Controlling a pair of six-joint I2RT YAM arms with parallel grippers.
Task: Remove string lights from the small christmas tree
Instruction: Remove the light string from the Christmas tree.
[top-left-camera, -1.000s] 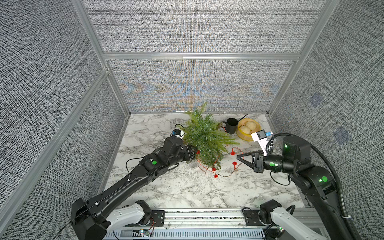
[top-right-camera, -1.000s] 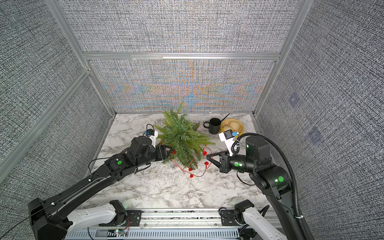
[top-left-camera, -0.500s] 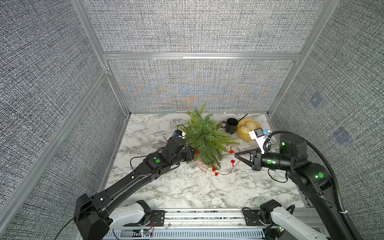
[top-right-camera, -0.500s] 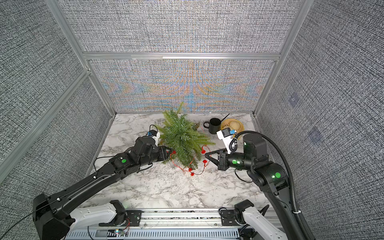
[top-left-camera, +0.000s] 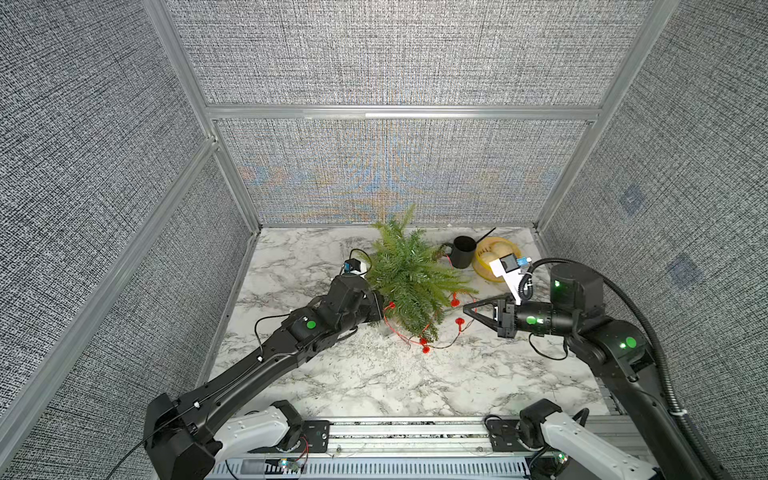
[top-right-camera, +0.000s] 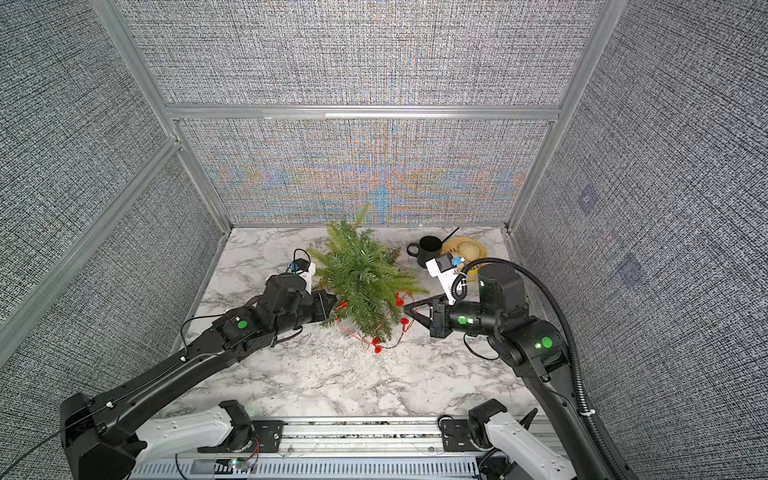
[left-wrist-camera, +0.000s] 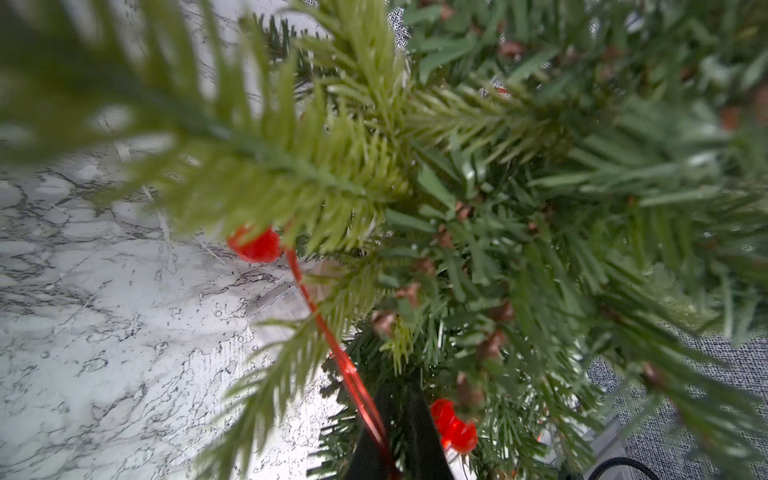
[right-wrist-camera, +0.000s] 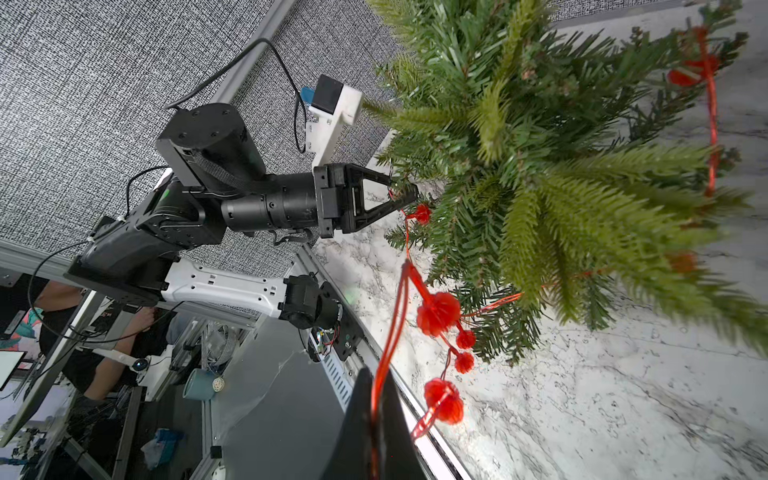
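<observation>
Right, fingers first: the left gripper (left-wrist-camera: 399, 401) has its two black fingers pressed together on the red wire of the lights (left-wrist-camera: 253, 245), buried in the low branches of the tree (left-wrist-camera: 478, 187), with one bulb just beside a finger. Across the way, the right gripper (right-wrist-camera: 376, 384) is pinching the wire too, jaws tight, and a doubled strand runs from it to a cluster of red bulbs just off the needles. Pulling out to a top view, the two grippers face each other across the tree, the left tip in the foliage on its left side, the right tip just beside the branches on the right. Between them the wire loops around the near branches, bulbs lying on the marble table (top-left-camera: 374, 374) at the tree's near edge, and a thin red strand shows up by the far right branches as well. A black mug (top-left-camera: 463, 251) stands just beside the tree at the back right, a yellow bowl (top-left-camera: 482, 272) next to it.
</observation>
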